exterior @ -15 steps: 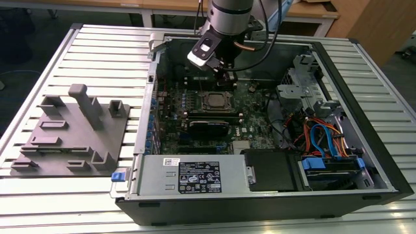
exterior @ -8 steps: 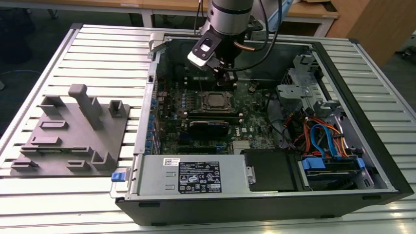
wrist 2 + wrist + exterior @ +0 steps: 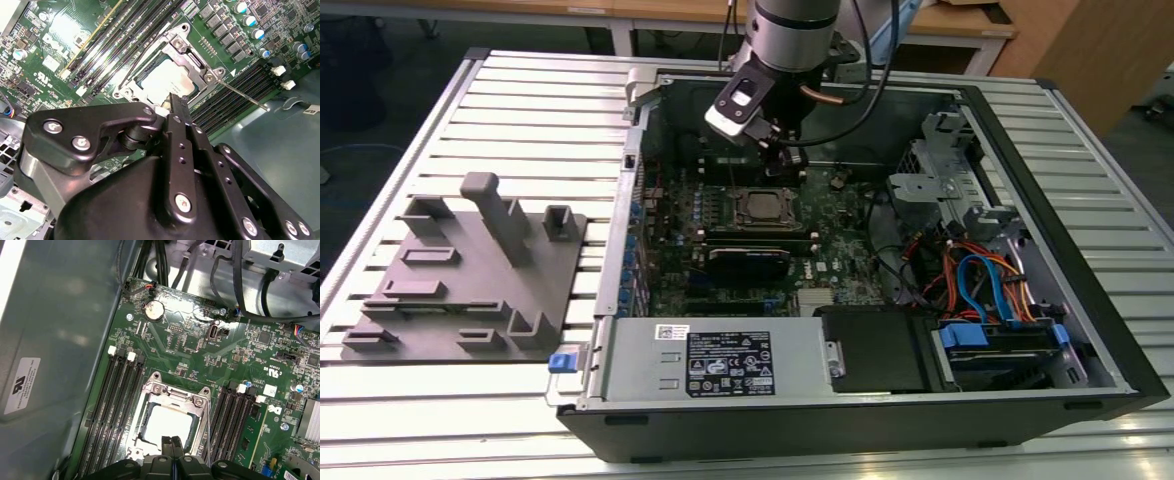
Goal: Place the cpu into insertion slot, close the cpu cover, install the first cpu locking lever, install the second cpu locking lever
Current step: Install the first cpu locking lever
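Hand (image 3: 172,441), closed tight, hovers over the seated cpu (image 3: 167,422).

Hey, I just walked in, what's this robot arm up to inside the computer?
The arm reaches into an open computer case, its claw shut and empty, just above the insertion slot on the motherboard. The cpu already sits in the slot, and the cpu cover appears to lie down, framing it. One thin locking lever stands up from the socket, seemingly unlatched.
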Robot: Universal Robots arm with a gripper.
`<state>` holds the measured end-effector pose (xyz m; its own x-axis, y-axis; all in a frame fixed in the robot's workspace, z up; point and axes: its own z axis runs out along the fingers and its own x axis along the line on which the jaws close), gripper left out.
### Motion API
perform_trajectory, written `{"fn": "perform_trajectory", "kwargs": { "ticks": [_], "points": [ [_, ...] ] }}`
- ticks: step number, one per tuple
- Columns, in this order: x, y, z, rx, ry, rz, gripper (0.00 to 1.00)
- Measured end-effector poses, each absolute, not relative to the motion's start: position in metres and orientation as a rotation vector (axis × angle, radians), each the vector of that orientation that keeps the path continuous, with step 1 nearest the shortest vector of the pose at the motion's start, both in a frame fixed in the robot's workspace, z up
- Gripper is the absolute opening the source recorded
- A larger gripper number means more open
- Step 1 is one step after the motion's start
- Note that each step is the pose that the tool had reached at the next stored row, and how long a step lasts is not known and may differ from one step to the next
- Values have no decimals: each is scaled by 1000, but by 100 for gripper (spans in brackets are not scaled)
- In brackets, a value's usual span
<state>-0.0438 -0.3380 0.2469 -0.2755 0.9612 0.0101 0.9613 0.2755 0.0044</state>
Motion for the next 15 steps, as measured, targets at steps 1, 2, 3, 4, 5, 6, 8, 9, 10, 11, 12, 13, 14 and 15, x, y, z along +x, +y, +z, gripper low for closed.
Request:
{"fn": "perform_trajectory", "kwargs": {
  "ticks": [1, 2, 3, 4, 5, 6, 8, 9, 10, 11, 12, 13, 14, 15],
  "points": [
    [-44, -338, 247, -1884, -2507, -15, 10],
    [-44, -338, 247, -1873, -2515, -15, 10],
    [-44, -338, 247, -1859, -2526, -15, 10],
    [-44, -338, 247, -1842, -2538, -15, 10],
    [-44, -338, 247, -1826, -2550, -15, 10],
    [-44, -338, 247, -1808, -2562, -15, 10],
    [-44, -338, 247, -1780, -2582, -15, 10],
    [-44, -338, 247, -1776, -2584, -15, 10],
    [-44, -338, 247, -1776, -2584, -15, 10],
    [-44, -338, 247, -1776, -2584, -15, 10],
    [-45, -338, 247, -1776, -2584, -14, 10],
    [-45, -338, 247, -1776, -2584, -15, 10],
    [-45, -338, 247, -1776, -2584, -15, 10],
    [-45, -338, 247, -1775, -2585, -15, 10]
  ]
}}
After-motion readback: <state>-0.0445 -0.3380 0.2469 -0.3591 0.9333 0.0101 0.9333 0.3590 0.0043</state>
